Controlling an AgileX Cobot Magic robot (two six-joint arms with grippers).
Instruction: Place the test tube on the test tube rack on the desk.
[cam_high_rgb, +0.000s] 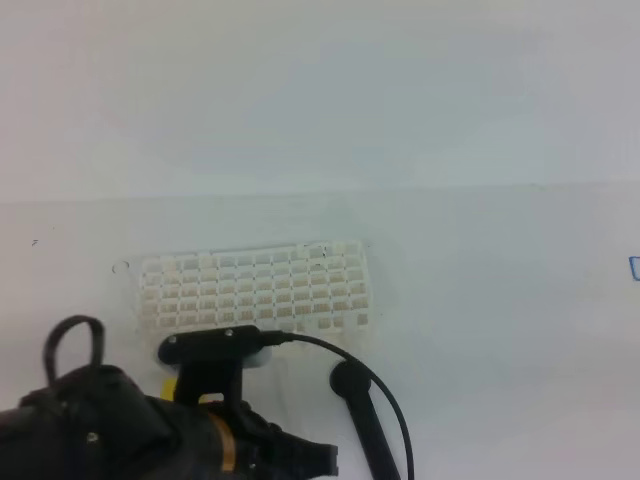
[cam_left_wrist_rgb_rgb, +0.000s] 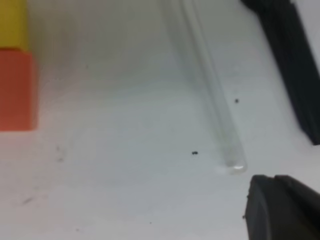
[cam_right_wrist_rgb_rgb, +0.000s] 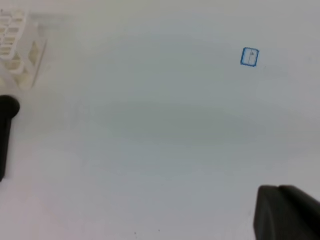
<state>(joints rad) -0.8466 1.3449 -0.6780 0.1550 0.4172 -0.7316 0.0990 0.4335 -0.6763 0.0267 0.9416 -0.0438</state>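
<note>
The test tube (cam_left_wrist_rgb_rgb: 212, 95) looks like clear, smooth glass with a soft shine. The desk (cam_left_wrist_rgb_rgb: 125, 115) is matt white, and the yellow-and-orange block (cam_left_wrist_rgb_rgb: 16, 75) looks like smooth plastic. The test tube rack (cam_high_rgb: 255, 288) seems white plastic.

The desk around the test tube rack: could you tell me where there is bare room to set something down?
The desk is bare right of the test tube rack, out to a small blue mark, and behind the rack. In front it is crowded: the left arm, a black rod, a yellow-and-orange block and the test tube lying flat between block and rod.
</note>
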